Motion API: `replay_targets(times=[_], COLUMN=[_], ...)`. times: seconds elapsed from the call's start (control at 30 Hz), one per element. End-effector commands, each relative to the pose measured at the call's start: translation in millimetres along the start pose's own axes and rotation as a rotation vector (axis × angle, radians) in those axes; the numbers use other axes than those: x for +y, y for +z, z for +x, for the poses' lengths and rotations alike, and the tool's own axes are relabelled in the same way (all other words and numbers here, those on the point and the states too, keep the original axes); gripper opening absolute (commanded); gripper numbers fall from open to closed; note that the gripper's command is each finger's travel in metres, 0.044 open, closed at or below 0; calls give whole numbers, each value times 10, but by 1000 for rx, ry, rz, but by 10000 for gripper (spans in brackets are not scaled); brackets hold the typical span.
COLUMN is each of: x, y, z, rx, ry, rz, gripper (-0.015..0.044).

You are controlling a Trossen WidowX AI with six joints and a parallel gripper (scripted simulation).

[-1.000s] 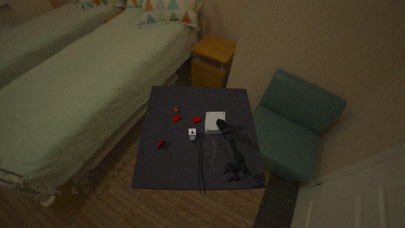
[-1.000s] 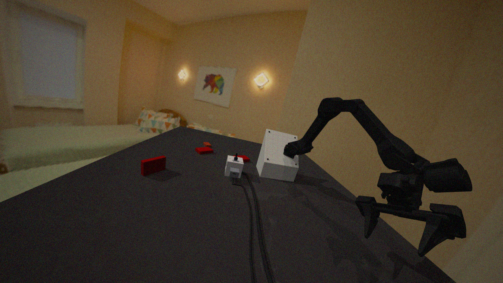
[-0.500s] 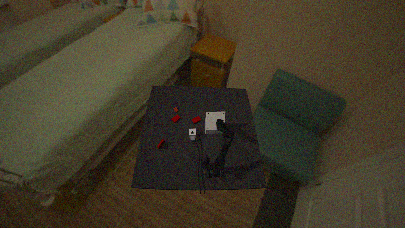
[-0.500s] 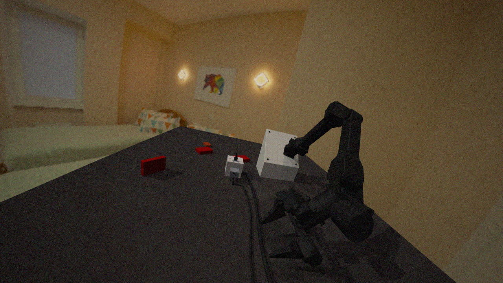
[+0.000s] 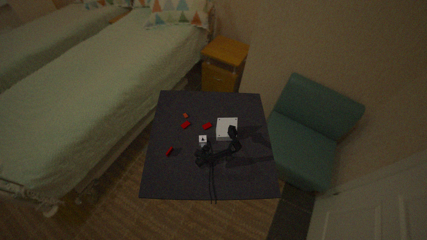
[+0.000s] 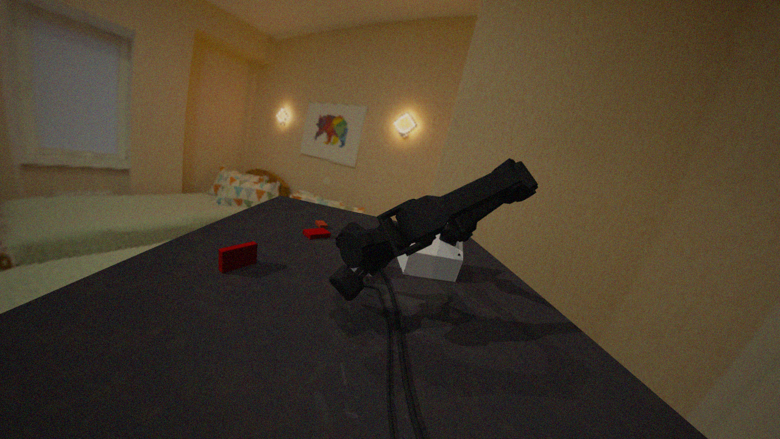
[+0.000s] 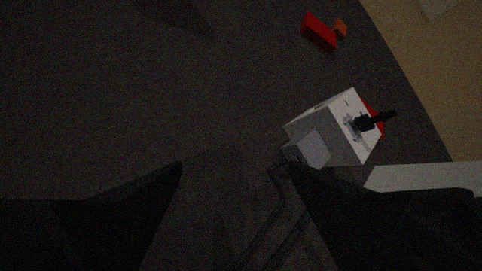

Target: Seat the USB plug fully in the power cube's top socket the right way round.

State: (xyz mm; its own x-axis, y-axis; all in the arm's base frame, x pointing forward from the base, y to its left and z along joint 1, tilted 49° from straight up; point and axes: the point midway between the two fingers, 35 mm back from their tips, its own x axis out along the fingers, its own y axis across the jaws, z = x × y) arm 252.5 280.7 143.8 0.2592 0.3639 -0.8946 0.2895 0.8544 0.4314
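The white power cube [image 5: 200, 137] [image 7: 331, 135] stands mid-table. The small black USB plug [image 5: 202, 139] [image 7: 363, 123] stands upright on its top face, with a short dark stem; its depth and which way round it sits cannot be told. A pale grey block [image 5: 202, 145] [image 7: 315, 148] is at the cube's near side. My gripper [image 7: 236, 165] [image 5: 200, 155] is open and empty, above the table on the near side of the cube. In the wrist view the cube is right of centre, beyond the right finger's tip. The arm hides most of the cube in the exterior view.
A large white box [image 5: 224, 126] [image 6: 431, 266] stands right of the cube, beneath the arm. Red blocks [image 5: 185, 124] [image 5: 206, 125] lie behind; another red block [image 5: 169, 151] [image 6: 237, 257] stands left. A small orange block [image 5: 185, 115] [image 7: 340, 28] lies farther back. Black cables [image 5: 211, 185] [image 6: 398, 338] run to the near edge.
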Motion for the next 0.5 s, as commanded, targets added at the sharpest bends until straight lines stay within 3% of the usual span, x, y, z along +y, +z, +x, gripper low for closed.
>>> replay_targets(times=[0.0, 0.2, 0.47], x=[-451, -1105, -1686], y=[245, 516, 758], z=[141, 189, 58], rx=[131, 376, 654], ry=[-77, -108, -9], rz=[159, 487, 989], gripper=[440, 440, 440])
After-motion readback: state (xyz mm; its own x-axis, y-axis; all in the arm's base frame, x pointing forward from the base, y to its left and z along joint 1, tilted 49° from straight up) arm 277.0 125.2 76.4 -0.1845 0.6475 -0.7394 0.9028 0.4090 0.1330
